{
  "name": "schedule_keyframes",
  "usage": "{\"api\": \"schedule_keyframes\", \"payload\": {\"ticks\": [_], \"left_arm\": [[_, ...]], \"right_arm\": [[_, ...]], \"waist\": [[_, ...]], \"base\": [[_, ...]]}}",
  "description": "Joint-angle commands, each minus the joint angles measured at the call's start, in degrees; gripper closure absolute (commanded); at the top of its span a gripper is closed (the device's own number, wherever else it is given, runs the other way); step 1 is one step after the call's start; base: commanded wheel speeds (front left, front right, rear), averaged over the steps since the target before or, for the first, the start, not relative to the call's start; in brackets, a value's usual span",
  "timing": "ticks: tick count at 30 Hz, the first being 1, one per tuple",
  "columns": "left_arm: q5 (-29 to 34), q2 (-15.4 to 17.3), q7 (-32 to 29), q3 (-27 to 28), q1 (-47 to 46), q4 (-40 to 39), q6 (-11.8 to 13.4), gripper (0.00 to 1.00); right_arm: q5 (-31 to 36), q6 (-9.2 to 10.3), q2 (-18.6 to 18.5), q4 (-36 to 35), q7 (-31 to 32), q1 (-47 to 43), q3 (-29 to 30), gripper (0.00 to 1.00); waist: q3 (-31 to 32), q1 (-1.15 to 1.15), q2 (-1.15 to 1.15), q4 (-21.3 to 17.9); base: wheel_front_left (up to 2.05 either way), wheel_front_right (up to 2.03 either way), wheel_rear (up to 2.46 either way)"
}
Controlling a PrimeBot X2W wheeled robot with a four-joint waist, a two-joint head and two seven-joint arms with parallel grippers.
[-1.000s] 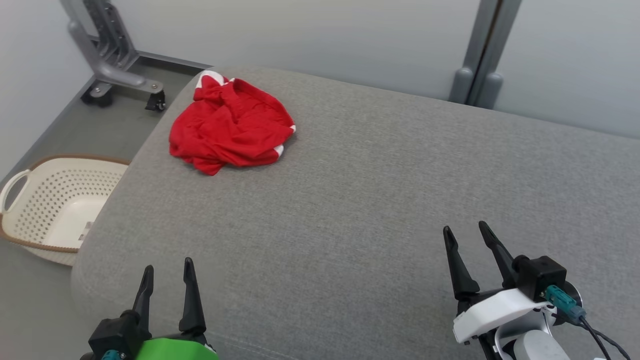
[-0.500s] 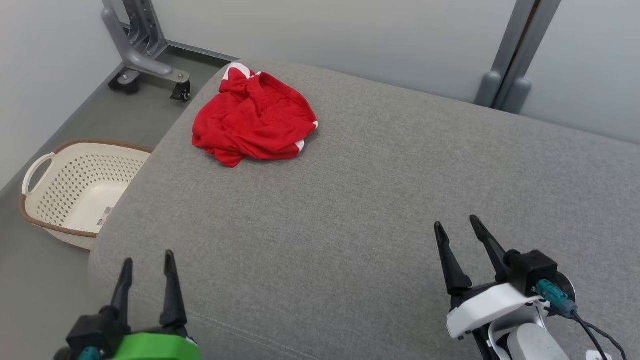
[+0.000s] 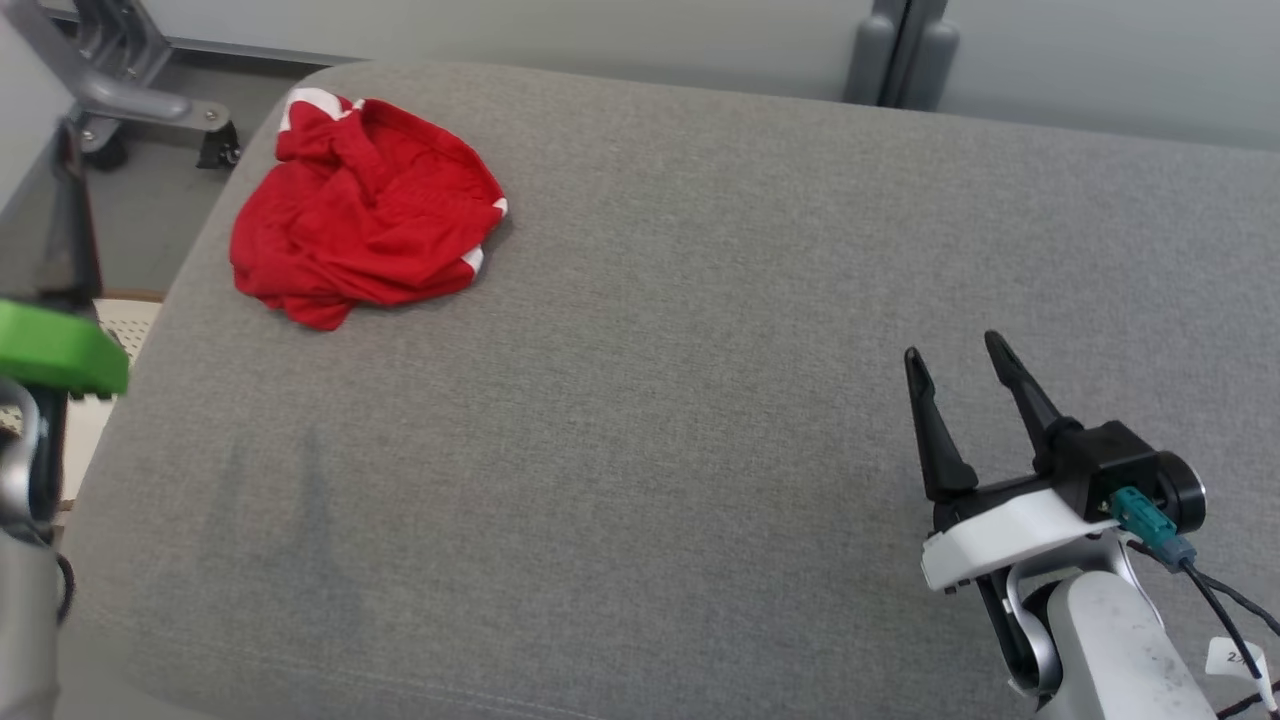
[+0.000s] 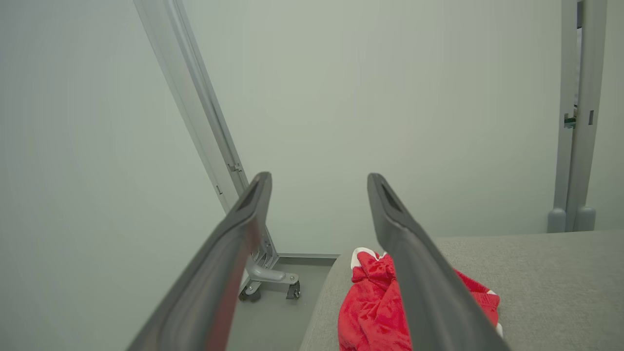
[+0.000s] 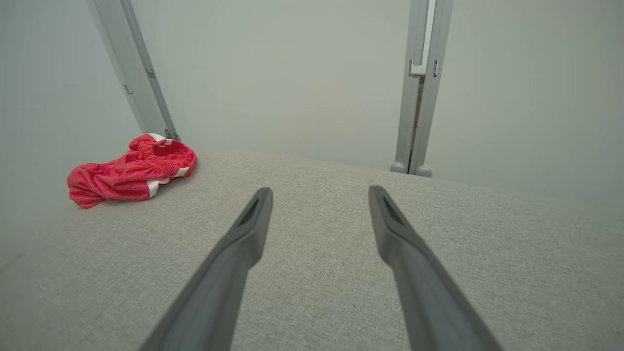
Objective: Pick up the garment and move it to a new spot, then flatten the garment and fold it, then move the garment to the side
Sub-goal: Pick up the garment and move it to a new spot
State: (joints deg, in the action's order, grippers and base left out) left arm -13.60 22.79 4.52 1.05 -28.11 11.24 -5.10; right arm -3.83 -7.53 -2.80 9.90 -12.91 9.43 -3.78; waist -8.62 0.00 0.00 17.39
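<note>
The garment (image 3: 360,210) is a crumpled red piece with white trim, lying at the far left corner of the grey cushioned surface (image 3: 640,400). My left gripper (image 4: 319,176) is open and empty, held in the air off the surface's left side. The garment (image 4: 370,302) shows low between and behind its fingers. In the head view its green mount (image 3: 55,345) and one dark finger (image 3: 72,230) sit at the left edge. My right gripper (image 3: 952,348) is open and empty over the near right of the surface, far from the garment (image 5: 129,173). The open gripper (image 5: 320,189) also shows in its own wrist view.
A wheeled metal stand (image 3: 120,90) is on the floor beyond the surface's left corner. A sliver of a cream perforated basket (image 3: 115,315) shows beside the left edge. Grey wall posts (image 3: 890,50) rise behind the far edge.
The head camera has shifted, so the whole picture moved. My left arm has risen from the lower left to the left edge, close to the camera. Both grippers stay open.
</note>
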Motion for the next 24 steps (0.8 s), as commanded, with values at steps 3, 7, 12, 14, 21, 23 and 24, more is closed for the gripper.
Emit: {"api": "schedule_keyframes", "payload": {"ticks": [3,7,12,14,21,23,24], "left_arm": [[-2.89,1.52,-3.67,0.26,-8.72,4.94,-0.93,0.00],[-4.57,2.80,-7.51,-1.09,-16.17,12.21,-1.58,0.00],[-5.18,4.16,-11.62,-7.11,-21.24,20.13,-2.24,0.00],[-6.71,3.75,-13.04,-9.17,-22.52,22.88,-2.35,0.00],[-13.41,3.62,-16.60,-16.74,-24.51,29.86,-2.37,0.00],[-14.08,4.36,-16.81,-18.02,-25.11,31.44,-2.37,0.00],[-14.40,4.59,-17.01,-18.56,-25.32,32.13,-2.37,0.00]], "right_arm": [[1.82,0.09,-0.20,-3.58,1.45,2.01,0.96,0.00],[3.48,0.09,-0.18,-8.66,3.10,3.10,2.22,0.00],[4.47,0.09,-0.15,-13.33,4.69,2.72,3.77,0.00],[4.69,0.09,-0.15,-14.50,5.05,2.33,4.10,0.00],[4.69,0.09,-0.17,-17.04,5.31,2.34,4.86,0.00],[4.73,0.09,-0.16,-17.42,5.44,2.56,5.11,0.00],[4.70,0.09,-0.16,-17.52,5.48,2.68,5.20,0.00]], "waist": [[-9.01,0.00,0.00,-7.10],[-14.75,0.00,0.00,-9.68],[-20.44,0.00,0.00,-11.56],[-22.25,0.00,0.00,-11.89],[-25.75,0.00,0.00,-12.01],[-26.06,0.00,0.00,-11.89],[-26.15,0.00,0.00,-11.86]], "base": [[0.00,0.00,0.00],[0.00,0.00,0.00],[0.00,0.00,0.00],[0.00,0.00,0.00],[0.00,0.00,0.00],[0.00,0.00,0.00],[0.00,0.00,0.00]]}}
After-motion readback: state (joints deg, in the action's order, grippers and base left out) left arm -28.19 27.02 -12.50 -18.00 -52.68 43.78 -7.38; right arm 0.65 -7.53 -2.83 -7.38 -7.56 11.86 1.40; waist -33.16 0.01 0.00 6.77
